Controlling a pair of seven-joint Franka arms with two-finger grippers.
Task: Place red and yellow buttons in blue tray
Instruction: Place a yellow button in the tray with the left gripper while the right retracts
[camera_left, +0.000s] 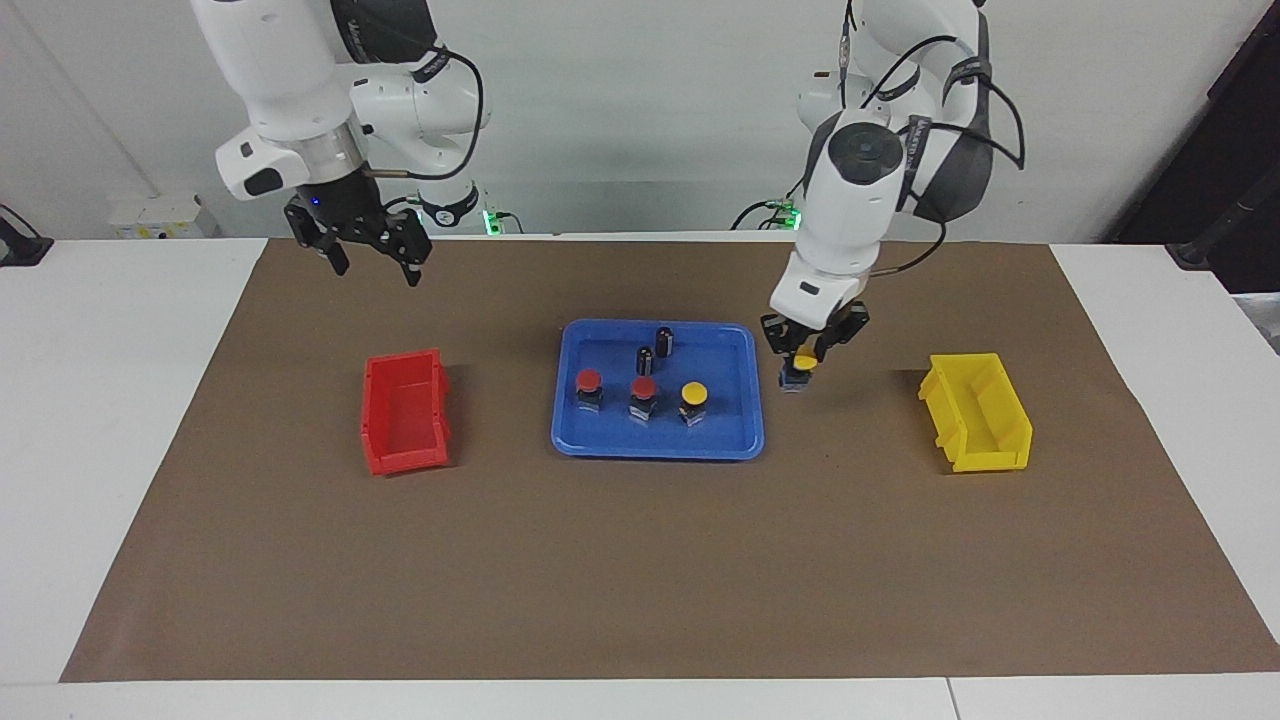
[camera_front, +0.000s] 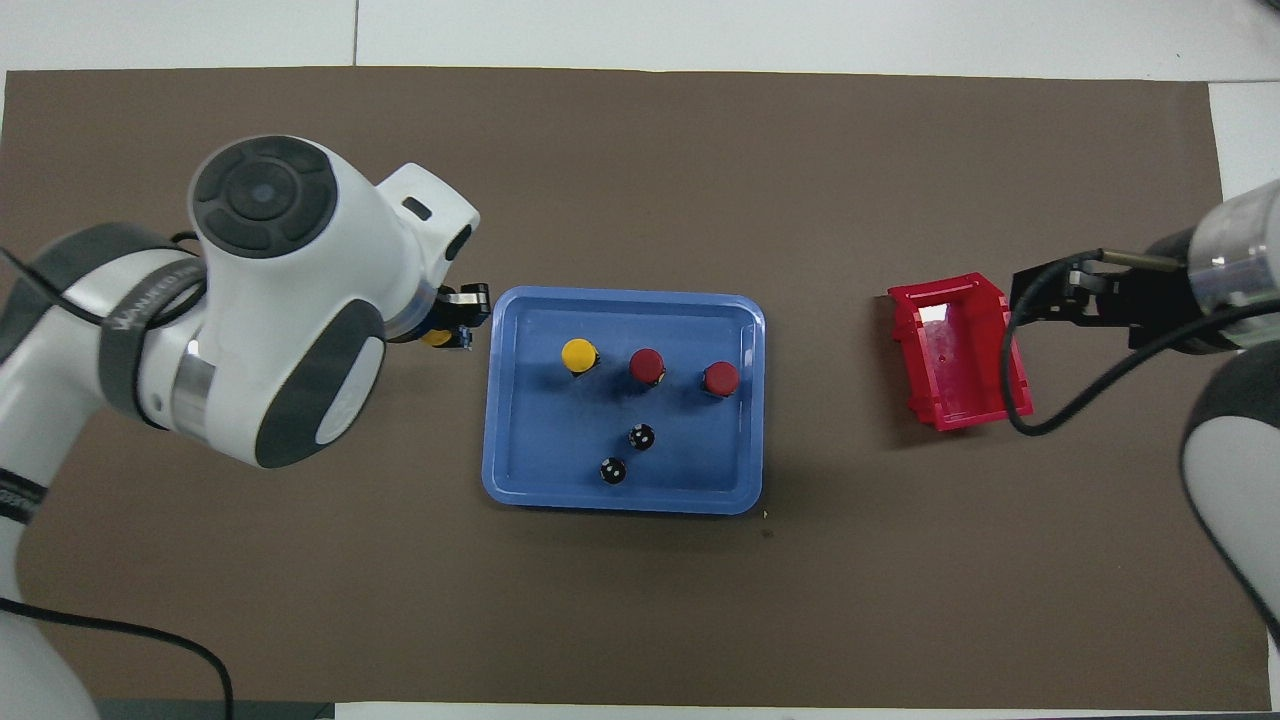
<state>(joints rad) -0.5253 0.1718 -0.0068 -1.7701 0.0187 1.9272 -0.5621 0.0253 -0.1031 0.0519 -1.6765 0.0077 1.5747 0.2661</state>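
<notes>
The blue tray (camera_left: 730, 425) lies mid-table and holds two red buttons (camera_left: 588, 381) (camera_left: 643, 389) and one yellow button (camera_left: 693, 394) in a row. My left gripper (camera_left: 805, 362) is shut on the second yellow button (camera_left: 806, 363), raised over the paper just beside the tray's rim toward the left arm's end. That button does not touch the paper. In the overhead view the tray (camera_front: 700, 470), the red buttons (camera_front: 647, 366) (camera_front: 720, 378), the yellow button (camera_front: 579, 353) and the held button (camera_front: 436, 337) show. My right gripper (camera_left: 375, 265) is open and empty, raised near the red bin.
Two dark capless cylinders (camera_left: 664, 340) (camera_left: 645, 359) stand in the tray, nearer to the robots than the buttons. A red bin (camera_left: 405, 412) sits toward the right arm's end and a yellow bin (camera_left: 975, 412) toward the left arm's end. Brown paper (camera_left: 640, 570) covers the table.
</notes>
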